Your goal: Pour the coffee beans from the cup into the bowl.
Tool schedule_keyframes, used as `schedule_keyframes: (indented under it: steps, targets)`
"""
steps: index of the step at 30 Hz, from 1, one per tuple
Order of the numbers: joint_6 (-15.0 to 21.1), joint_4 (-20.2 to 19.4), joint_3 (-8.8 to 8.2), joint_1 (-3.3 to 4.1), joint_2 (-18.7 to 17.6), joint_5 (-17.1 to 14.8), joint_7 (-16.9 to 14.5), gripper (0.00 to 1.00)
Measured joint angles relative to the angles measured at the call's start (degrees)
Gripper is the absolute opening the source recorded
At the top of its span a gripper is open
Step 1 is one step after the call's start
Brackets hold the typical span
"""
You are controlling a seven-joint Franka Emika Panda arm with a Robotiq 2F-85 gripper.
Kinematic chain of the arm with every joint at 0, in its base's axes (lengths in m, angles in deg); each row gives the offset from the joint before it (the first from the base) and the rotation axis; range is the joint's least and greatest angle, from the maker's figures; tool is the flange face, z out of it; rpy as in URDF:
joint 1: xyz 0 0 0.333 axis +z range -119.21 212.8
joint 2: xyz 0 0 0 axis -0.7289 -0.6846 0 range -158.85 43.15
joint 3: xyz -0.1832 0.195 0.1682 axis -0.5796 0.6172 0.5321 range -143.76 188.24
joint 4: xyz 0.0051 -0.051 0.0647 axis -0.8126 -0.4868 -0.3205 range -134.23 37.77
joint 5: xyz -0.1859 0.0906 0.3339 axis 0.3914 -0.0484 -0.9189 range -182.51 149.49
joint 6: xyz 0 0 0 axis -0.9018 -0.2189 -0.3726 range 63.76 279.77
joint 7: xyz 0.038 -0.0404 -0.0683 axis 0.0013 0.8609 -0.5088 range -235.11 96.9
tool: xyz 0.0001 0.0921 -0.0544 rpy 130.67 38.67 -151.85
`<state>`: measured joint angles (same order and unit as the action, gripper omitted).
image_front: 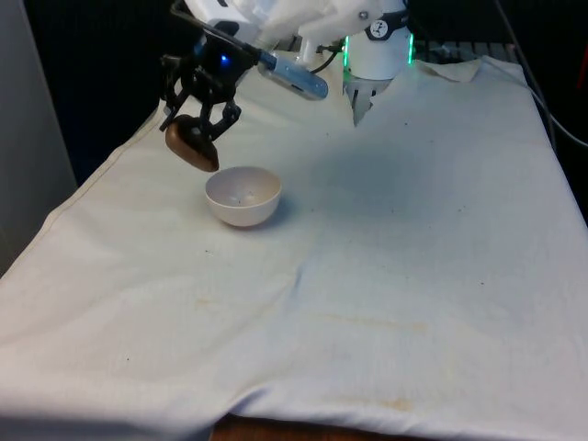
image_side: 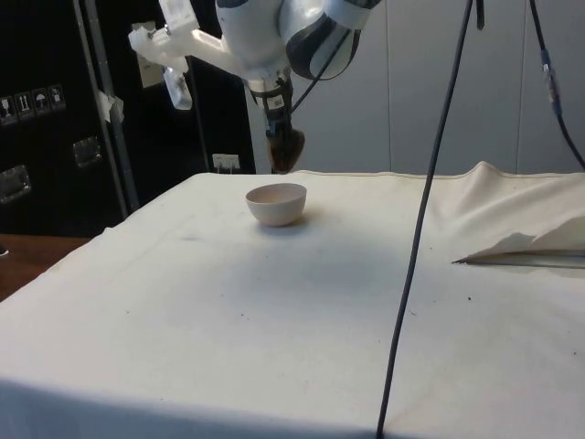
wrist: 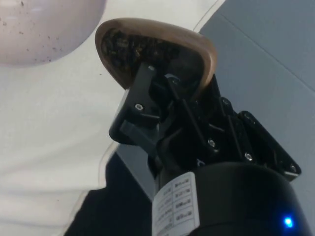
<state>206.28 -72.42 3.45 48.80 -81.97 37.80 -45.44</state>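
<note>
A brown cup (image_front: 192,144) hangs tilted in the air, just above and to the front view's left of the white bowl (image_front: 243,196). My gripper (image_front: 200,127) is shut on the cup's rim. In the wrist view the cup (wrist: 156,49) leans with its mouth toward the bowl (wrist: 47,30), and dark coffee beans (wrist: 127,45) lie inside it against the lower lip. The bowl holds only a few dark specks. From the side, the cup (image_side: 287,151) sits above the bowl's (image_side: 276,203) far rim.
The white cloth (image_front: 386,276) covers the table, with folds and a raised edge at the far right (image_side: 512,242). A dark cable (image_side: 430,201) hangs down in front of the side camera. The table's left edge (image_front: 83,197) runs close beside the bowl.
</note>
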Motion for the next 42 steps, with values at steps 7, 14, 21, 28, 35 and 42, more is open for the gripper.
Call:
schedule_keyframes:
  steps: [7,14,21,28,35,42]
  targets:
    - [-3.15,0.0,1.09,0.52,0.97,3.67,2.41,0.01]
    - [-5.61,0.0,2.35,0.69,2.35,4.3,2.69,0.01]
    - [-8.82,-0.29,4.53,0.74,4.07,4.58,3.5,0.01]
    - [-12.15,-0.63,6.88,0.86,4.81,6.19,5.67,0.01]
    - [-15.47,-0.52,8.77,0.97,4.81,9.05,8.54,0.01]
    - [-18.68,-0.34,10.49,1.09,4.81,11.57,11.0,0.01]
